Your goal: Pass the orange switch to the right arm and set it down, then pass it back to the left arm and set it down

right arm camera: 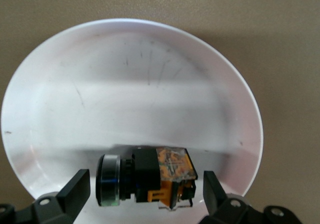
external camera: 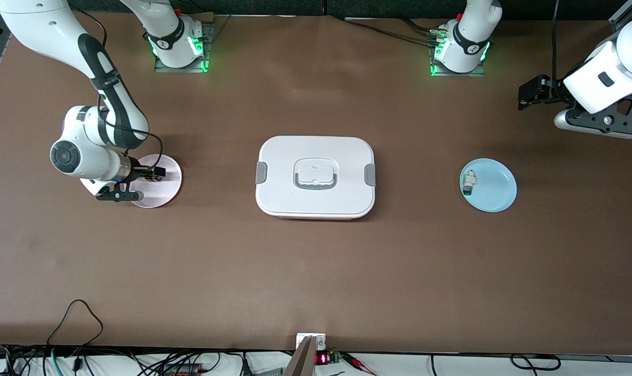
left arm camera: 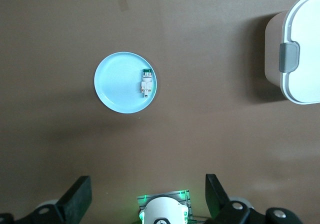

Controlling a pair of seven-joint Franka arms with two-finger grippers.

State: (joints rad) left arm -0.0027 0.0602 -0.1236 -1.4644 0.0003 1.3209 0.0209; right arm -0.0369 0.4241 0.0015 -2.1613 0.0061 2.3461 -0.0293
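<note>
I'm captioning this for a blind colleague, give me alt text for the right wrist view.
The right gripper, fingers open, straddles the orange switch, which lies on its side on a white plate resting on the brown table.

Brown matte counter (external camera: pixel 316 271) fills most of my view, surface plain, faint scuffs. Even overhead light, soft shadows. Two metal mounting plates (external camera: pixel 182 65) at counter's top edge, green glow on them. Black cable loop (external camera: pixel 75 318) lies on counter's near edge. Tangled cables (external camera: pixel 138 365) and small red-lit display (external camera: pixel 322 358) below that edge. Dark strip above counter.
</note>
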